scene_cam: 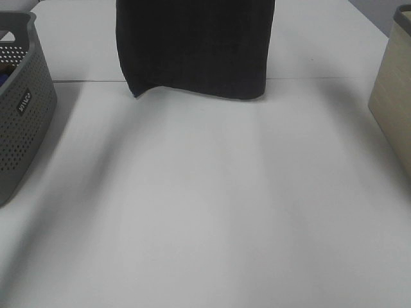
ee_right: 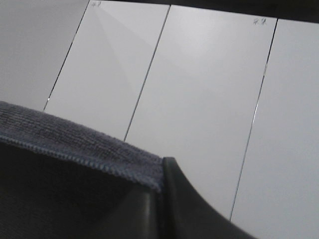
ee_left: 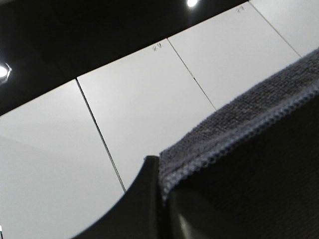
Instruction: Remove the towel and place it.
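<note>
Towel lifted, placing not yet done. L pincer [ee_left: 160,172] & R pincer [ee_right: 160,174] each clamp the towel [scene_cam: 196,45] top hem. Cloth hangs below both, lower edge near counter [scene_cam: 205,212]. Next probably: lower, spread flat, then release.

Shows the right gripper [ee_right: 161,186] pinched tight on the towel [ee_right: 70,149] at its hemmed corner, dark fingers [ee_right: 189,204] pressed together with the stitched edge caught between them. Looks past the charcoal cloth onto white panels [ee_right: 199,89] split by thin dark seams [ee_right: 143,83], with small faint marks [ee_right: 258,21] near the panel edges.
</note>
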